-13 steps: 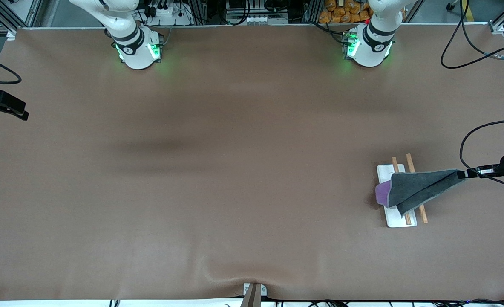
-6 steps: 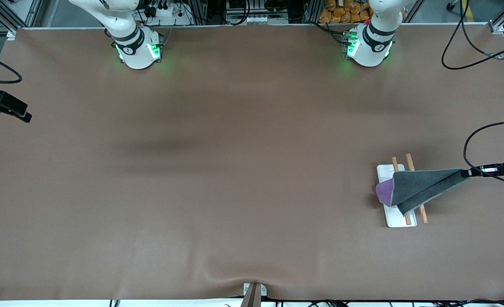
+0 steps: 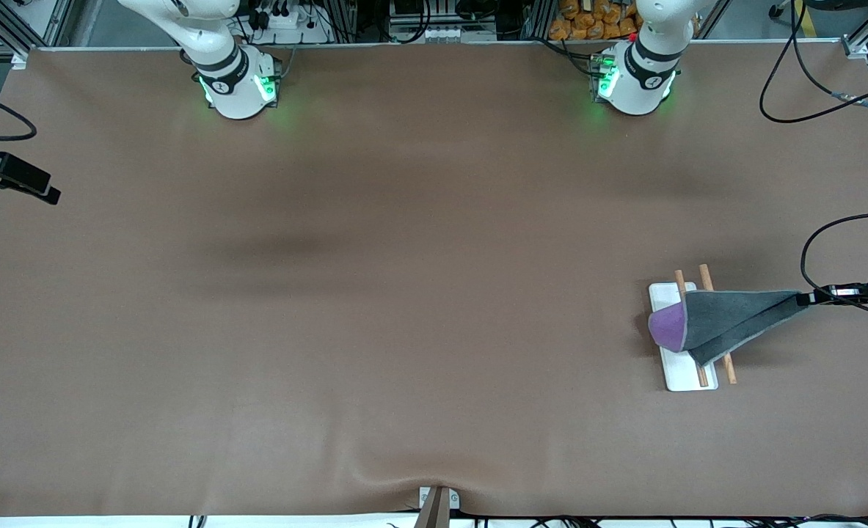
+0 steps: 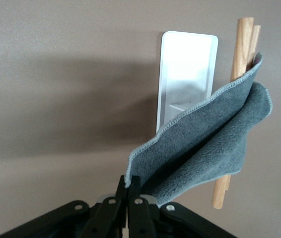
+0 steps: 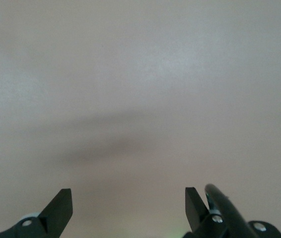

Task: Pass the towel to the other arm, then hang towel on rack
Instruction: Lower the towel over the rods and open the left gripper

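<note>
The towel lies dark grey side up across the rack's two wooden rods. A purple fold hangs over the white base. My left gripper is shut on the towel's corner, just off the rack toward the left arm's end of the table. The left wrist view shows my left gripper pinching the grey towel, which spreads over a rod and the base. My right gripper waits open and empty over bare table at the right arm's end; in the right wrist view, the right gripper is open.
Black cables loop over the table edge near the left gripper. A small metal bracket sits at the table edge nearest the front camera. The brown table mat is bare between the arms.
My left gripper has lowered the towel's corner slightly toward the table. The right gripper has barely shifted.
</note>
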`<state>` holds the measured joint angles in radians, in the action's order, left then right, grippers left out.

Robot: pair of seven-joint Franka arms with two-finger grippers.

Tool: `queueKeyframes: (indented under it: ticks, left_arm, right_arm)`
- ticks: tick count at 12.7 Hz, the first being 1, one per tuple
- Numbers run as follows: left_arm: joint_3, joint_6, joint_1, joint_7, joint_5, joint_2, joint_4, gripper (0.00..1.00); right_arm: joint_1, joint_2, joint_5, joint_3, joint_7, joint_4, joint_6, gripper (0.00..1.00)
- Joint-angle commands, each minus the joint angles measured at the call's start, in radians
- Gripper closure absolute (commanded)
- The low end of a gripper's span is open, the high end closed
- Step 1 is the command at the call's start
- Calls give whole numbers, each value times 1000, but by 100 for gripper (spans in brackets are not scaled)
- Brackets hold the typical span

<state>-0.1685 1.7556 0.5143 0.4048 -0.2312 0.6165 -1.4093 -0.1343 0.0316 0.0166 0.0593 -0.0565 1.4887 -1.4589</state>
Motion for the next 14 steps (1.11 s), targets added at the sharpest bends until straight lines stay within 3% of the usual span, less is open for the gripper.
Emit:
queueKeyframes:
  ticks: [1,2,3,9,14]
  left_arm:
    - [-9,8,6,9,23,6,9,46]
    - [-11,8,6,9,23,6,10,9]
    - [-11,8,6,8,21,5,12,0]
    - [-26,-5,-6,-64,24,-89,15,0]
    - [-37,-100,-157,-389,150,-253,15,0]
  right_arm:
    - [12,-35,-7,-12,0,33,18,0]
    - [10,-41,-20,-12,10,33,28,0]
    - [10,-47,-23,-12,26,33,31,0]
    - [9,-47,-24,-12,29,33,37,0]
    - [16,-39,-49,-9,41,24,26,0]
